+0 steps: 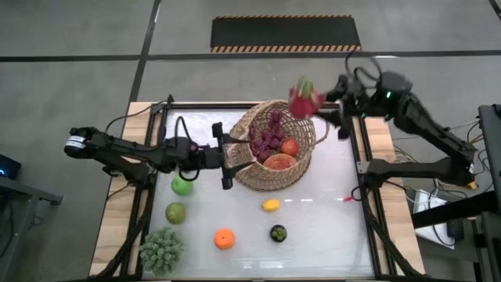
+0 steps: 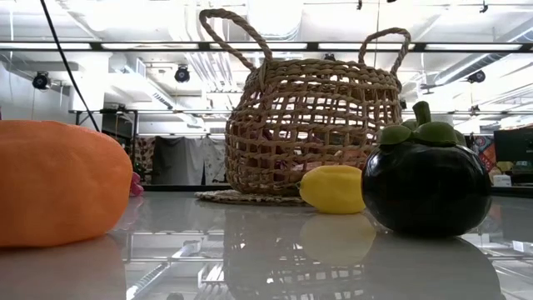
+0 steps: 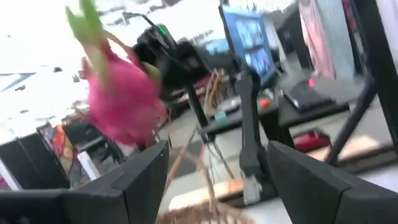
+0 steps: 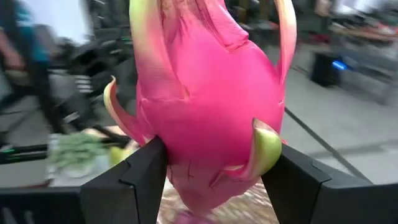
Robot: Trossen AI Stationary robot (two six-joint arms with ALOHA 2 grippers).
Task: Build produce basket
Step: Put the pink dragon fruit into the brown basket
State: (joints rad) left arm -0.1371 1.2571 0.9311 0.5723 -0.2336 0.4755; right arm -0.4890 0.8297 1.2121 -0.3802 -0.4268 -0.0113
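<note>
Your right gripper (image 4: pixel 214 180) has its jaws closed around a pink dragon fruit (image 1: pixel 304 99), carried in the air just beyond the far rim of the basket (image 1: pixel 252 176), so the step in hand looks like delivering this fruit into it. The basket sits on the worktop (image 1: pixel 329 227), tilted, and already holds purple grapes (image 1: pixel 268 135), a red apple (image 1: pixel 290 146) and a cut orange-fleshed fruit (image 1: pixel 279 162). Your left gripper (image 1: pixel 229 159) is in the air, well above the basket's left rim, with its jaws fairly wide. Next, you would likely bring the dragon fruit over the basket's mouth, lower it clear of the rim and handles, then let go. Still outside the basket, on its near side, lie a lemon (image 1: pixel 271 205), a mangosteen (image 1: pixel 278 233), an orange (image 1: pixel 225 239), two green fruits (image 1: pixel 182 186) and a spiky green one (image 1: pixel 162 249).
</note>
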